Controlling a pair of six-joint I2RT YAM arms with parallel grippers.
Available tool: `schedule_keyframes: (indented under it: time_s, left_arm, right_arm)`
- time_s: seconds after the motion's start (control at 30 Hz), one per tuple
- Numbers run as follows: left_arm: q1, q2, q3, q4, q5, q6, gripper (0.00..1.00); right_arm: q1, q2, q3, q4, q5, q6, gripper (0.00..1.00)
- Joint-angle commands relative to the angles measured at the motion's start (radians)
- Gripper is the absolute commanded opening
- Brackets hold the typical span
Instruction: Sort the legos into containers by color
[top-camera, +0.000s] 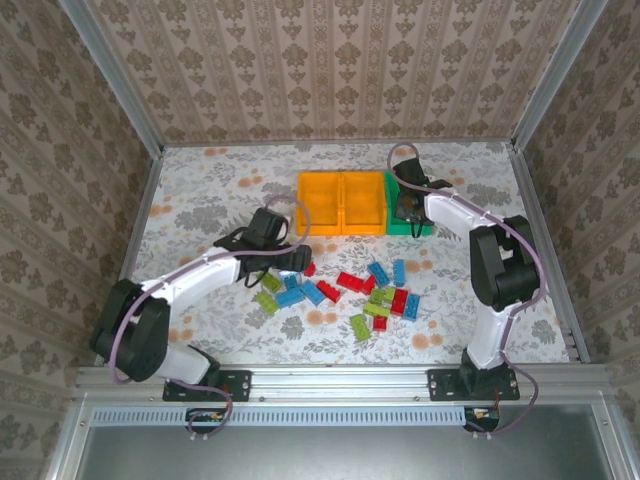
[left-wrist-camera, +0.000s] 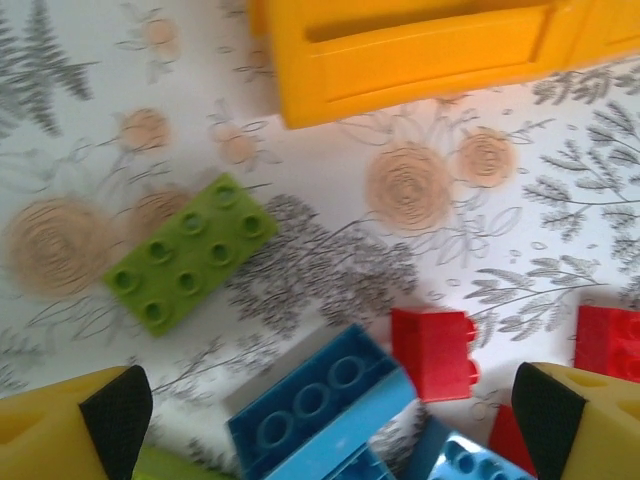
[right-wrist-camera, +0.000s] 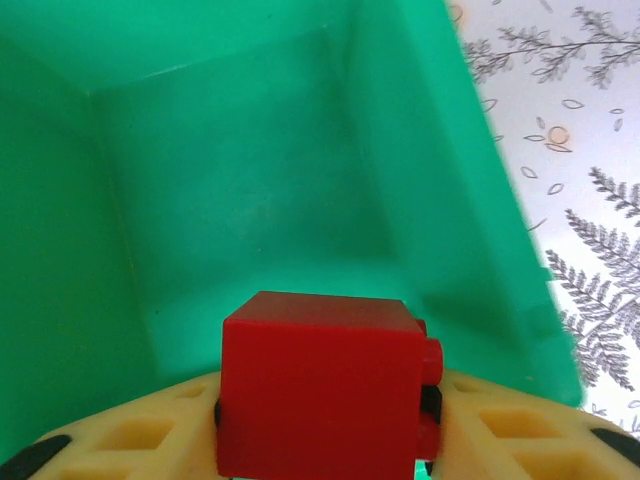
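Overhead: right gripper (top-camera: 408, 206) hangs inside the green bin (top-camera: 426, 229), the right-hand container of the row; right orange bin (top-camera: 365, 199) touches it on its left, left orange bin (top-camera: 320, 201) beyond that. Right wrist view: fingers (right-wrist-camera: 500, 425) pinch a red brick (right-wrist-camera: 320, 385) by its sides, studs pointing right; brick within the green bin's walls (right-wrist-camera: 250, 180), above its floor. Left gripper (top-camera: 287, 256) sits low over the left end of the loose legos (top-camera: 360, 295), scattered on the table (top-camera: 200, 190) on the near side of the bins; jaws spread wide, nothing between them. Left wrist view: fingertips (left-wrist-camera: 115, 410) at the lower corners; blue brick (left-wrist-camera: 320, 410) between them; red piece (left-wrist-camera: 432, 352) just beside it on the right; lime brick (left-wrist-camera: 190, 255) apart at upper left; left orange bin (left-wrist-camera: 420, 60) across the top.
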Motion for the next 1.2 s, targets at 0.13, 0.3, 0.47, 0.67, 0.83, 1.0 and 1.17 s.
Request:
schedule_keyframes:
  time_s: [0.13,0.3,0.47,0.67,0.83,1.0,1.17]
  left_arm:
    - [-0.068,0.134,0.124,-0.068,0.045,0.047,0.86]
    - [-0.104,0.188,0.167,-0.087,0.009,0.060,0.82]
    - [-0.108,0.219,0.191,-0.102,-0.004,0.078,0.72]
    - [-0.108,0.242,0.204,-0.120,-0.013,0.097,0.68]
    - [-0.112,0.277,0.226,-0.135,0.012,0.108,0.65]
    - [-0.115,0.301,0.237,-0.141,0.018,0.108,0.61]
    - [-0.119,0.333,0.263,-0.161,0.009,0.118,0.52]
  right_arm:
    - [-0.004,0.006,0.013,-0.058,-0.032,0.019,0.61]
    - [0.005,-0.037,-0.023,-0.048,-0.060,0.019,0.71]
    - [0.017,-0.096,-0.063,-0.015,-0.088,0.023,0.80]
    - [0.024,-0.162,-0.100,-0.013,-0.099,0.034,0.83]
    - [0.023,-0.208,-0.114,-0.015,-0.092,0.042,0.84]
    - [0.018,-0.248,-0.121,-0.022,-0.072,0.043,0.84]
    - [0.009,-0.279,-0.140,-0.024,-0.066,0.046,0.85]
